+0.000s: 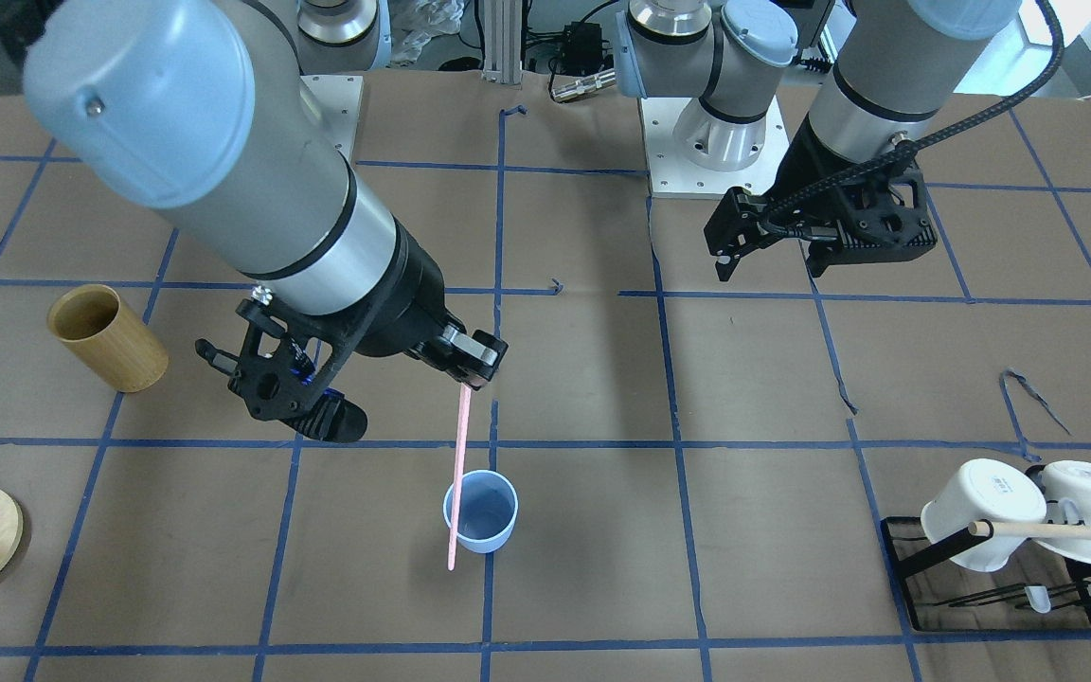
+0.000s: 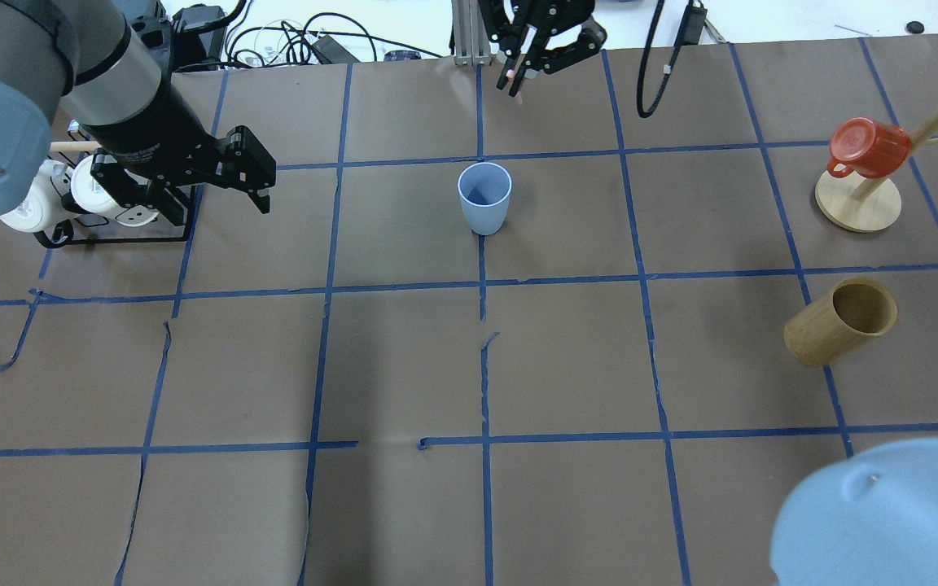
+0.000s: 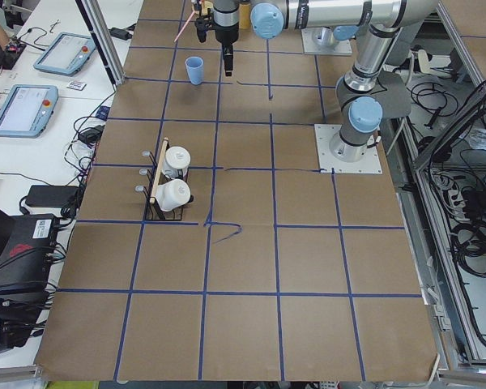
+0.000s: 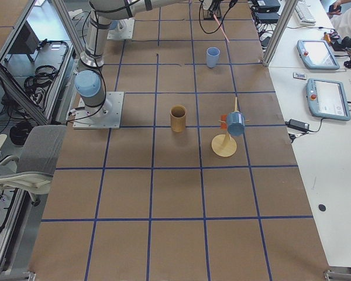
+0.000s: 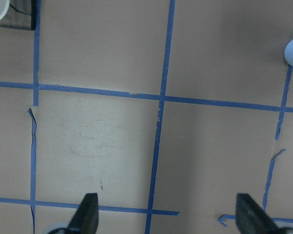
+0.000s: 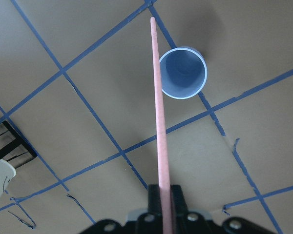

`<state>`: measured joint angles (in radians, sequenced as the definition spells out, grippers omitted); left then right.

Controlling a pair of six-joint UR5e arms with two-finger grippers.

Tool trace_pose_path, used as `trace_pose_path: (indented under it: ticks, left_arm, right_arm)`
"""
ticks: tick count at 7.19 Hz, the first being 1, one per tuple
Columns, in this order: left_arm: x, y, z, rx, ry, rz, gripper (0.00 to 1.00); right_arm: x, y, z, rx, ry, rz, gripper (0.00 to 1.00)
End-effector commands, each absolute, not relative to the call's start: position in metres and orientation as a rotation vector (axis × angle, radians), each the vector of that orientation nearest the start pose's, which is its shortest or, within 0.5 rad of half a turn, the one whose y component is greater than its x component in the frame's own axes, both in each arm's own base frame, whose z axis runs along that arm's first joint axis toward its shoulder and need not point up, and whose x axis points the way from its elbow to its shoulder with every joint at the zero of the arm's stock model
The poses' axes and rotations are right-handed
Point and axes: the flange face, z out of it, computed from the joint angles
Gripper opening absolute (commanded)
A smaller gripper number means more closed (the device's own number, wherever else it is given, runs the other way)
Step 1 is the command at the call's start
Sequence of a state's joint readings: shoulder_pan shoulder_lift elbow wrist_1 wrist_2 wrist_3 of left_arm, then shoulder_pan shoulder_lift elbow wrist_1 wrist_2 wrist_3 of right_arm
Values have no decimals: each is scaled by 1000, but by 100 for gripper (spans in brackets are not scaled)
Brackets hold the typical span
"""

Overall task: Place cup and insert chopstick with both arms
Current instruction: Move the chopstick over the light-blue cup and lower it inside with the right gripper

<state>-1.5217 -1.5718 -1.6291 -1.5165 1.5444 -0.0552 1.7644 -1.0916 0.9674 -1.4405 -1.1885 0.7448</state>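
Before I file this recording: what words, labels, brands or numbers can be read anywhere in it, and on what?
Nothing is legible.
white cup on the black rack: small dark print on its base, too small to read.
teach pendant beside the table: its screen is too blurred to read.
blue cup and pink chopstick: no print shows.

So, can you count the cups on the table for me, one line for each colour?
White cups, on the black rack: 2
Blue cups, one standing alone, one apparently hanging on the wooden stand: 2
Red cup, on the wooden stand: 1
Bamboo cup: 1
Total: 6 cups
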Motion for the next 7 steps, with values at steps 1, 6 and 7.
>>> trace_pose_path:
  ticks: [1,6,7]
  left_arm:
    - [-110,-497,463,-165,3150,17,100]
    - [-110,-495,466,-167,3149,15,100]
    - [-110,-493,467,-167,3149,22,100]
  right_arm:
    - [318,-629,471,857,2683,375,3]
    - [322,-609,435,861,2713,489,6]
    - [323,-611,433,856,2710,483,6]
